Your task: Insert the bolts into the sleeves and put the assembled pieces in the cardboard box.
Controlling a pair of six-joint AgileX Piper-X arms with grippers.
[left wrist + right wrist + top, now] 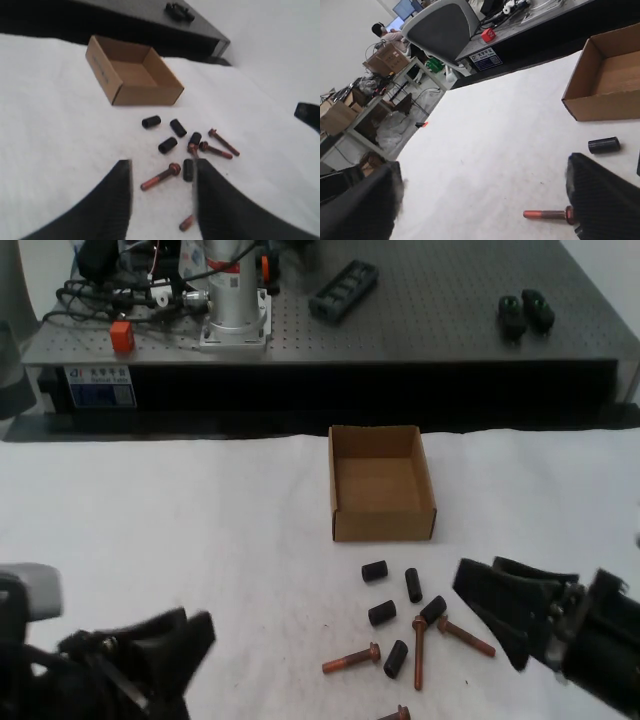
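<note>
Fingers (117, 200) of the left gripper (161, 167) stand partly apart and hold nothing. In the high view this gripper hangs over the white cloth (200, 520) at the near left, well apart from the parts. The right gripper (481, 165) is spread much wider, with nothing in its grasp, and in the high view it sits just beside the right edge of the scattered parts.

Five black sleeves lie loose on the cloth: one sleeve (374, 571) nearest the box, a second sleeve (413, 585) beside it, a third sleeve (381, 614), a fourth sleeve (433, 610) and a fifth sleeve (396, 658).

Five copper-coloured bolts can be counted in the left wrist view. One bolt (161, 177) lies alone. Another bolt (216, 150) and its neighbour bolt (224, 141) lie side by side. A fourth bolt (192, 148) has its head against a sleeve and its shank hidden behind a finger. The last bolt (186, 223) lies nearest the camera. Every bolt lies outside the sleeves.

One open-topped cardboard box (385, 525) stands on the cloth just beyond the parts.
</note>
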